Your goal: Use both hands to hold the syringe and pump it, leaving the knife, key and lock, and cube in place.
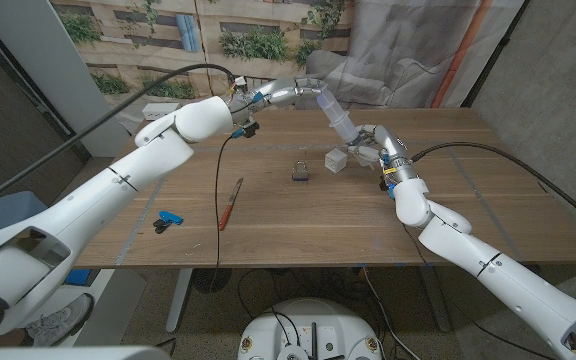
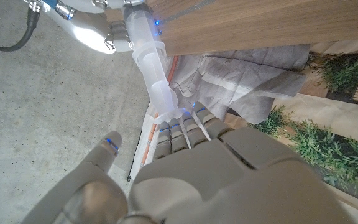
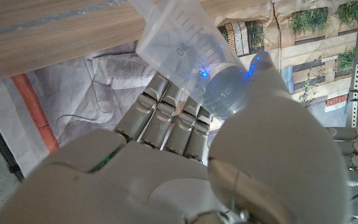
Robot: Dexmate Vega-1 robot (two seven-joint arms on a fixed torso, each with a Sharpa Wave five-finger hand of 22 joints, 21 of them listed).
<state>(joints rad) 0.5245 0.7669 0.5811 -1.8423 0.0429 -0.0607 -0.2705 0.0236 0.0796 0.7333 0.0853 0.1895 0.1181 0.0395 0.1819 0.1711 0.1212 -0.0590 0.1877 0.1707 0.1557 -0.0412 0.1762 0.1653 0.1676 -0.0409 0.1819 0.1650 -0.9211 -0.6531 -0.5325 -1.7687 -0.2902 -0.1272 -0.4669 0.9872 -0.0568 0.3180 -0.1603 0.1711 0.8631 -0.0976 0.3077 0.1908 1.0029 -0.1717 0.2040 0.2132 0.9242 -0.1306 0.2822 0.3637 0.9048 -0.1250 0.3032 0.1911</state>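
A clear plastic syringe [image 1: 333,113] hangs slanted in the air above the far middle of the table. My right hand [image 1: 375,146] grips its barrel [image 3: 188,59], fingers behind and thumb over the front. My left hand [image 1: 290,91] holds the plunger end, fingertips [image 2: 182,124] against the plunger's flange [image 2: 166,115]. The plunger [image 2: 156,81] stands drawn out of the barrel [image 2: 140,28], with my right hand [image 2: 95,28] below it. On the table lie a small padlock [image 1: 300,171], a clear cube [image 1: 335,160] and a red-handled knife [image 1: 230,203].
A small blue-and-black object [image 1: 168,220] lies near the table's left edge [image 1: 133,235]. A black cable [image 1: 217,190] hangs from my left arm across the tabletop beside the knife. Grey cloth [image 1: 408,55] and a plant-printed backdrop stand behind the table.
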